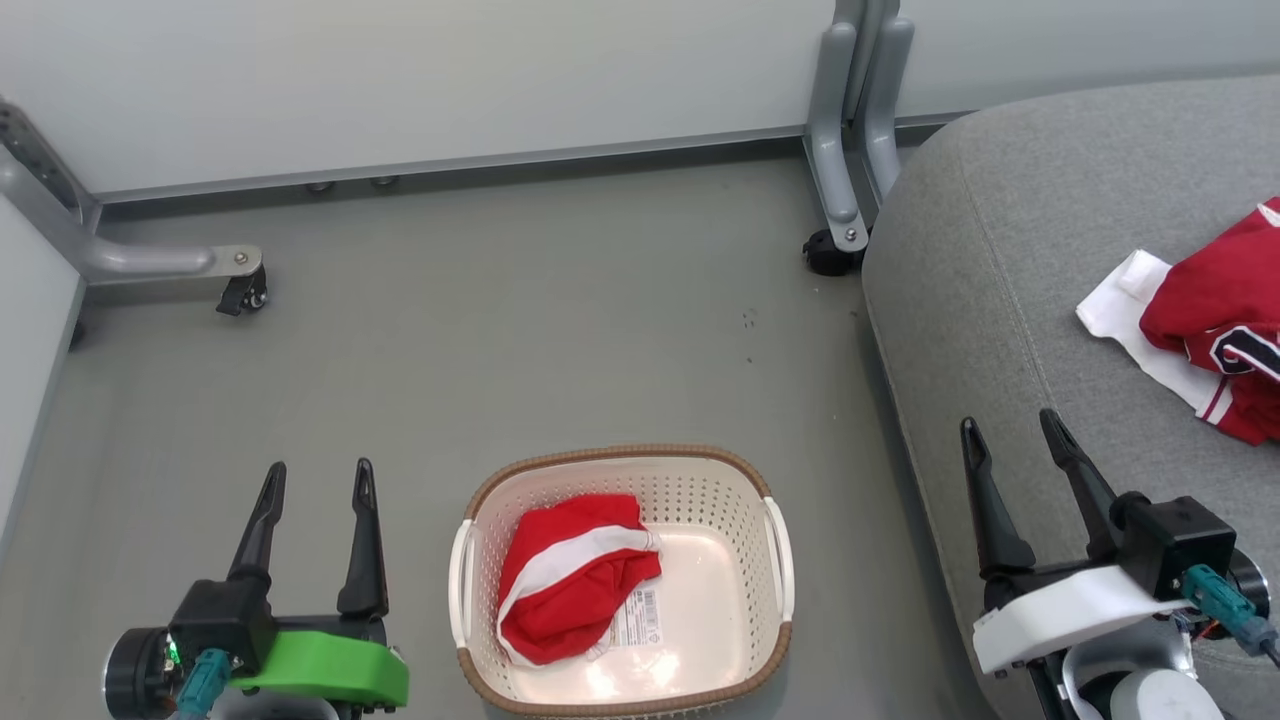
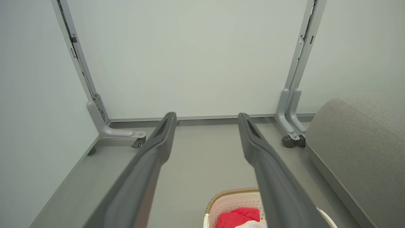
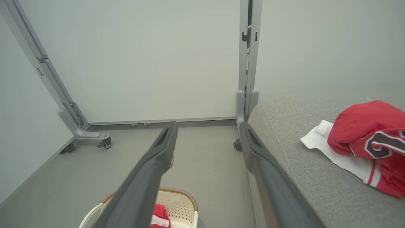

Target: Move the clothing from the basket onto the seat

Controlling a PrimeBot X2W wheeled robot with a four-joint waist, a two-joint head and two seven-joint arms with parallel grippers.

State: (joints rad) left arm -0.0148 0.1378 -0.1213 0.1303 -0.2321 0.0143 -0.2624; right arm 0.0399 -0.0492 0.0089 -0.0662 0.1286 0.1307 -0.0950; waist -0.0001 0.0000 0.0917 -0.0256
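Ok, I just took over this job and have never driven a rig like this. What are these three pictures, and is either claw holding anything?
The wide picture comes from the robot's head, looking down. The left claw and right claw are both open and empty. The other two pictures look along each claw's own fingers. On the floor sits the basket with one red garment inside. On the right, the grey seat already carries another red garment lying on a white cloth.

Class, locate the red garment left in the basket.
In the head view, the red garment lies in the basket's left half, on the floor between both grippers.
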